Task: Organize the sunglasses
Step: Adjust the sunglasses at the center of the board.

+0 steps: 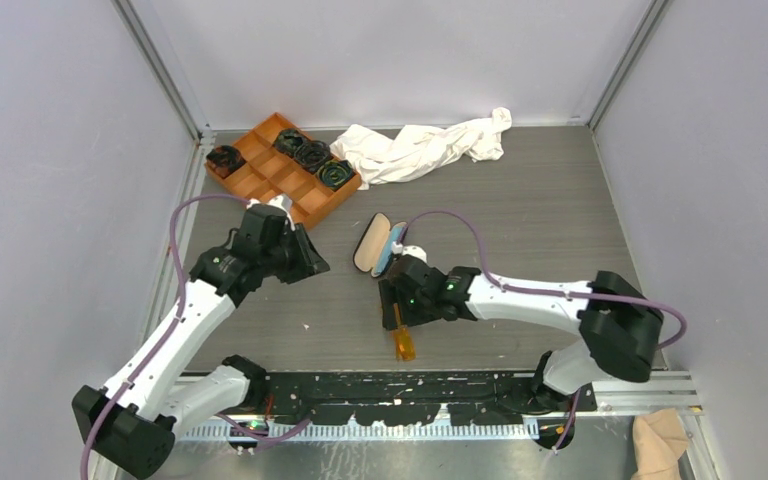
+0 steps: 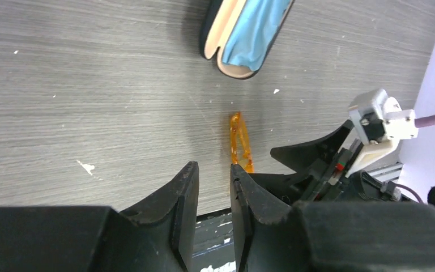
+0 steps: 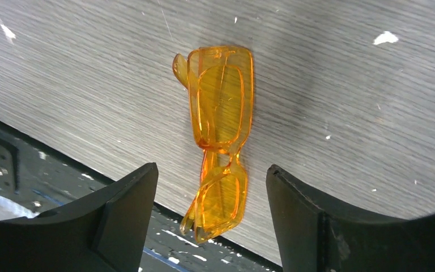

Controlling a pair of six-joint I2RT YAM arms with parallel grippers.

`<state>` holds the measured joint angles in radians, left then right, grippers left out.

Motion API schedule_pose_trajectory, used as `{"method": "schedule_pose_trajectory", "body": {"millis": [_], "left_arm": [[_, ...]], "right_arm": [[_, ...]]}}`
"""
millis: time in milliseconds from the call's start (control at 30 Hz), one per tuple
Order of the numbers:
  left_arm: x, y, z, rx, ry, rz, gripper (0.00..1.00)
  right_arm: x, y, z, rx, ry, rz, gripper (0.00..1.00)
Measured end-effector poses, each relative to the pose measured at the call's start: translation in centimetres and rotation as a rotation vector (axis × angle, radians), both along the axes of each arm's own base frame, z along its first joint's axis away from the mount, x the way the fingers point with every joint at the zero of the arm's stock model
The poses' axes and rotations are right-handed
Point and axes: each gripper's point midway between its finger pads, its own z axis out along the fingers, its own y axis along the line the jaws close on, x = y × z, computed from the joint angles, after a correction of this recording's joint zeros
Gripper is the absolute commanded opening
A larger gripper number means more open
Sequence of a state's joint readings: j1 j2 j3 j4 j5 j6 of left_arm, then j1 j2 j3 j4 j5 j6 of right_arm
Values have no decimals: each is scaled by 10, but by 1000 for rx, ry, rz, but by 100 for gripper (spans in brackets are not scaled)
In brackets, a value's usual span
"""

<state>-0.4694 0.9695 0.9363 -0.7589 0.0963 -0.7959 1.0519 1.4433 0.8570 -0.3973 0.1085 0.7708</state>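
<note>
My right gripper [image 3: 209, 173] hangs wide and empty, straddling the sunglasses [image 3: 221, 107], probably to grasp them; my left gripper [image 2: 214, 170] is narrow and empty.

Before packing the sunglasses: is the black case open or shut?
Open: the black case shows its beige lining, and the light blue cloth lies in one half.

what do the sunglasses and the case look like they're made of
The sunglasses: probably moulded plastic, glossy see-through orange; the table grain shows through the lenses. The case: a stiff black shell with matte beige lining, perhaps fabric; hard to tell.
</note>
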Motion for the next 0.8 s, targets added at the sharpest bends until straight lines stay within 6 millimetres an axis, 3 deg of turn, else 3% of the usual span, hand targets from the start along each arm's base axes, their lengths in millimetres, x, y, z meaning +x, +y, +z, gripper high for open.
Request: {"method": "schedule_pose_trajectory", "body": {"millis": [133,267,800], "left_arm": [[-4,3,-12,12,50,-10,29],[-10,0,-22,11,90,-34,30],[-10,9,-26,46,96,-27,32]], "right_arm": [[-6,5,-21,-78,55,88,77],[-9,0,-35,-140,80,128,68],[-3,2,-44,-334,12,158,37]]}}
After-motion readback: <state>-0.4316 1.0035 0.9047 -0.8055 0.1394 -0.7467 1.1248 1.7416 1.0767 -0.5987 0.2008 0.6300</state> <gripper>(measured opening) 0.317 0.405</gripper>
